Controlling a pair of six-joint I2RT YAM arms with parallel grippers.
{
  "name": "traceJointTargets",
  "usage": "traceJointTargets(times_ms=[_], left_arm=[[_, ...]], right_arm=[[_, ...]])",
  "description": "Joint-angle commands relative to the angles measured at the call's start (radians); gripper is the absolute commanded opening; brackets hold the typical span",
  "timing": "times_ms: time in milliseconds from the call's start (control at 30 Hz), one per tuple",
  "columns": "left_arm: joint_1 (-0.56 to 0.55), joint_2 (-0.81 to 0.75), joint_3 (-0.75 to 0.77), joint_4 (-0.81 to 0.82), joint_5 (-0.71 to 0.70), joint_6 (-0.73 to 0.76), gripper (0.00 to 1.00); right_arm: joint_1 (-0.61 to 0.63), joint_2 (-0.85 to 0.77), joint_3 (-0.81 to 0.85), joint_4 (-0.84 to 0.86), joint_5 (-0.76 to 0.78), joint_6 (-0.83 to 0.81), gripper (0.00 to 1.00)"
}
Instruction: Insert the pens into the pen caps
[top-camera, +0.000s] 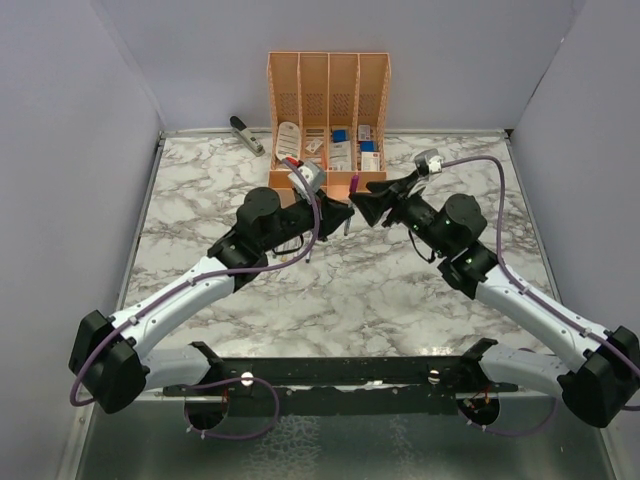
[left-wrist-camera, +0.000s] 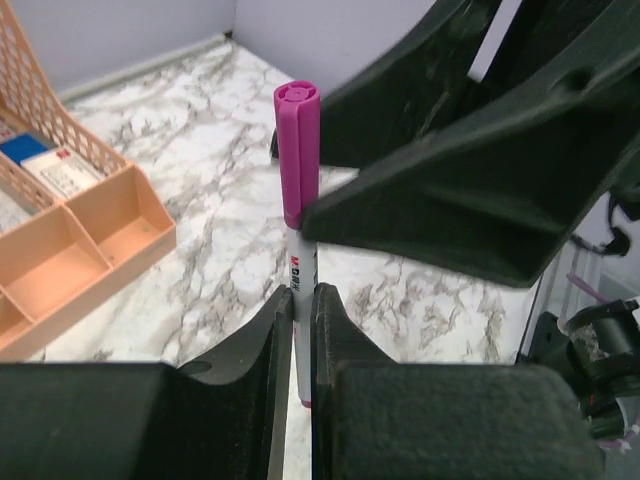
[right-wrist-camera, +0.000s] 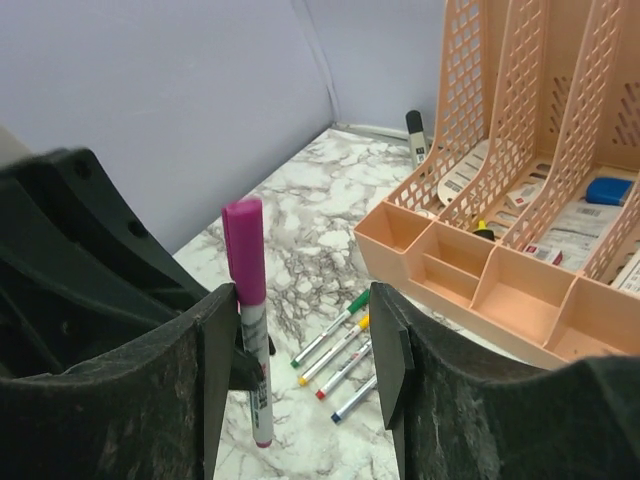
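left gripper (left-wrist-camera: 302, 300): closed on the white barrel of the purple-capped pen (left-wrist-camera: 303, 262). The barrel is pinched partway along, below the cap.
right gripper (right-wrist-camera: 305, 320): jaws are set wide apart and nothing is clamped. The pen is framed between the fingers, just beside one finger (right-wrist-camera: 215, 340) and well clear of the other.
right finger, left wrist view: one dark finger (left-wrist-camera: 430, 200) is seen at the lower edge of the cap; contact cannot be told.
pen pose: held upright with the cap end up, raised off the marble table (top-camera: 330, 290), between the two arms and in front of the organiser.
purple cap (left-wrist-camera: 298, 140): seated on the top end of the held pen, with the white barrel exposed below it.
four other pens (right-wrist-camera: 335, 350): laid side by side on the table, near the organiser's front trays. Green, yellow, red and blue ends are shown; capped or not cannot be told.
peach organiser (top-camera: 328, 70): placed at the far edge of the table, with white and blue items in its compartments.
thick black-capped marker: laid to the left of the organiser, by the far wall.
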Motion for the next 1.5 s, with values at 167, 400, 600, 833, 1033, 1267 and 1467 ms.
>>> traceJointTargets(times_ms=[167, 400, 600, 833, 1033, 1267, 1467], left_arm=[[-0.002, 0.167, 0.063, -0.242, -0.172, -0.048, 0.00], [0.013, 0.418, 0.182, -0.353, -0.238, -0.135, 0.00], [0.049, 0.554, 0.233, -0.387, -0.270, -0.201, 0.00], [0.080, 0.673, 0.316, -0.461, -0.290, -0.194, 0.00], [0.084, 0.725, 0.361, -0.519, -0.337, -0.181, 0.00], [0.086, 0.756, 0.383, -0.583, -0.372, -0.171, 0.06], [0.086, 0.742, 0.362, -0.599, -0.388, -0.179, 0.16]], right_arm=[[-0.001, -0.108, 0.095, -0.077, 0.079, -0.049, 0.58], [0.000, -0.161, 0.109, -0.213, 0.181, -0.050, 0.58], [-0.001, -0.192, 0.097, -0.293, 0.213, -0.038, 0.58], [0.000, -0.208, 0.081, -0.323, 0.212, -0.036, 0.58], [-0.001, -0.211, 0.080, -0.346, 0.215, -0.035, 0.58], [-0.001, -0.212, 0.075, -0.350, 0.211, -0.043, 0.58], [0.000, -0.208, 0.072, -0.341, 0.204, -0.048, 0.58]])
